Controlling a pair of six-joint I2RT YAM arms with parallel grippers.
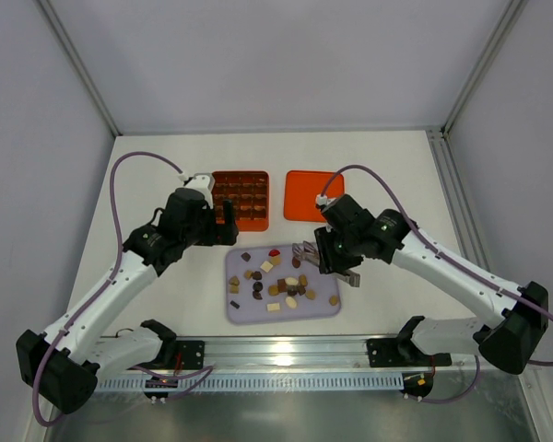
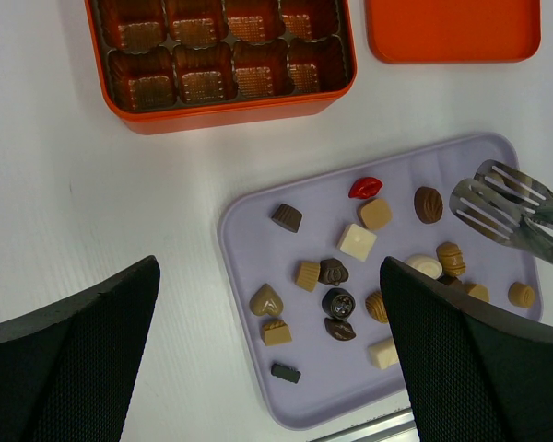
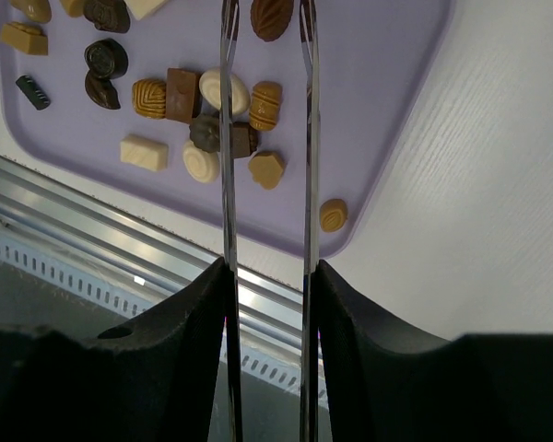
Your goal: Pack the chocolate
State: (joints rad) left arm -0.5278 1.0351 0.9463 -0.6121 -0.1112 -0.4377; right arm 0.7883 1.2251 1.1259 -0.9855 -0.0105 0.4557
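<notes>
box (image 2: 230, 109) and lid (image 2: 452, 37) cut by top edge, tongs (image 3: 229, 138) shafts off-frame, chocolate (image 2: 384, 353) partly behind left fingers (image 2: 470, 368)

Open table (image 2: 166, 184) between orange box (image 2: 230, 110) and tray (image 2: 249, 253), tongs (image 2: 533, 219) over chocolate (image 2: 357, 242) at tray's right

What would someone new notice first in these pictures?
Probably the chocolate: small brown, tan and cream pieces plus one red, scattered on the lavender tray in front of the arms. Beyond it sit the bright orange box and flat orange lid side by side, and the right hand holds metal tongs over the tray's right side.
</notes>
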